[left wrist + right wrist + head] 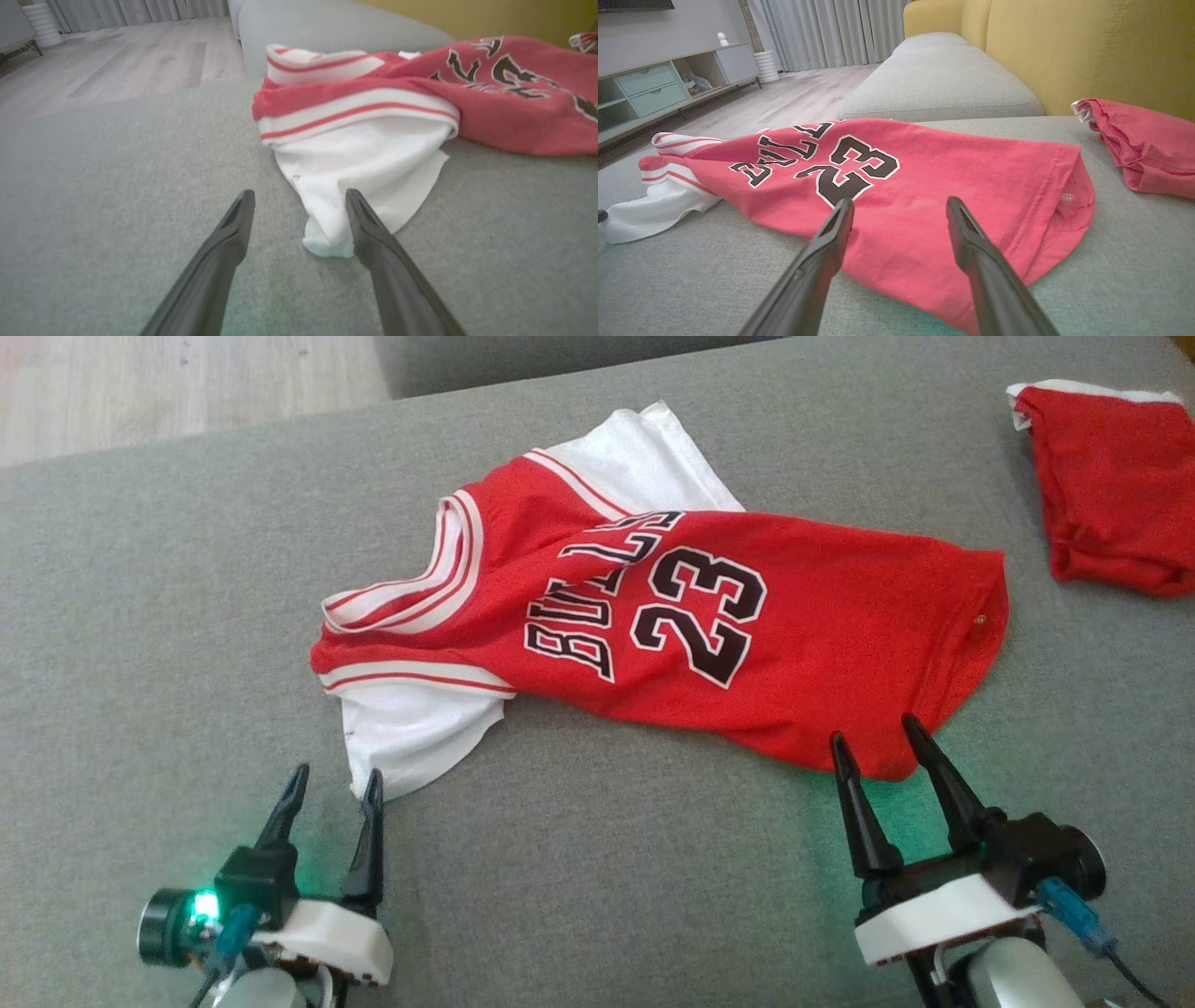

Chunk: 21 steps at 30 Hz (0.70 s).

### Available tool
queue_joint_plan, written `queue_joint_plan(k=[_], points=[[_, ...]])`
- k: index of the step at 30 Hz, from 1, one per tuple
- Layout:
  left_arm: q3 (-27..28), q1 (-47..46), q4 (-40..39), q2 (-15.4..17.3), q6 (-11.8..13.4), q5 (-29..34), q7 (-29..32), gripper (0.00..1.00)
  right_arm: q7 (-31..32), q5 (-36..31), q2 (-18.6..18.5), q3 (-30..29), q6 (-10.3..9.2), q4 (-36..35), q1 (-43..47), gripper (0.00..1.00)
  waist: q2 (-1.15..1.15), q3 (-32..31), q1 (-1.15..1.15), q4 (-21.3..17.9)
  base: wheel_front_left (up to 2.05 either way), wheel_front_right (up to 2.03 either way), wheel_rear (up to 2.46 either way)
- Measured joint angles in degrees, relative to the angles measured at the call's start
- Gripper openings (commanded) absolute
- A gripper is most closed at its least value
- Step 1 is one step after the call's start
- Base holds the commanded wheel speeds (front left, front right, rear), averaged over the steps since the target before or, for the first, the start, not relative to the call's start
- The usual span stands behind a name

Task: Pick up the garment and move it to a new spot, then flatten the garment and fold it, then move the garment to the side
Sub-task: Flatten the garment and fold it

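We are seeing the jersey [709,607] lying twisted mid-frame on the sofa [140,616]. The left hand [336,782] and right hand [873,728] are standing open at its lower edge. Pinching a single layer is risking fresh bunching.

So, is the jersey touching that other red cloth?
Apart. The head view shows a bare strip of grey cushion between the jersey and the red cloth.
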Motion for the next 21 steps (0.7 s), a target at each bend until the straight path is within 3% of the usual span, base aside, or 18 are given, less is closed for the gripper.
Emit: queue_joint_plan(k=[8, 9, 10, 11, 12, 17, 21], points=[[0.1, -0.4, 5.9, -1.2, -2.3, 0.1, -0.1, 1.0, 0.0, 0.0, -0.1, 0.0, 0.0, 0.0, 0.0, 1.0, 0.0, 0.7, 0.0, -1.1, 0.0, 0.0, 0.0], [0.1, -0.6, 6.2, -1.2, -2.8, 0.5, -0.3, 0.95, 0.0, 0.0, -0.1, 0.0, 0.0, 0.0, 0.0, 1.0, 0.0, 0.7, 0.0, -1.2, 0.0, 0.0, 0.0], [0.1, -0.9, 6.6, -1.4, -3.1, 0.6, -0.3, 0.71, 0.0, 0.0, -0.1, 0.0, 0.0, 0.0, 0.0, 1.0, 0.0, 0.6, 0.0, -1.2, 0.0, 0.0, 0.0], [0.1, -1.2, 6.8, -1.6, -3.6, 0.6, -0.3, 0.39, 0.0, 0.0, -0.1, -0.1, 0.0, 0.0, 0.0, 1.0, 0.0, 0.6, 0.0, -1.3, 0.0, 0.0, 0.0], [0.0, -1.4, 6.8, -1.7, -4.2, 0.9, -0.3, 0.0, 0.0, 0.0, -0.1, -0.2, 0.0, 0.0, 0.0, 1.0, 0.0, 0.5, 0.0, -1.3, 0.0, 0.0, 0.0], [0.1, -1.4, 5.5, -2.6, -8.1, 0.8, -0.3, 0.0, 0.0, 0.0, -0.1, -1.3, 0.0, 0.2, 0.0, 1.0, 0.0, 0.1, 0.0, -0.9, 0.0, 0.0, 0.0], [3.7, -1.4, -3.3, -3.8, -8.9, 0.2, -0.3, 0.0, 0.0, 0.0, -0.1, -3.2, 0.0, 1.2, 0.8, 1.0, 0.0, -0.1, 0.0, 0.0, 0.0, 0.0, 0.0]])
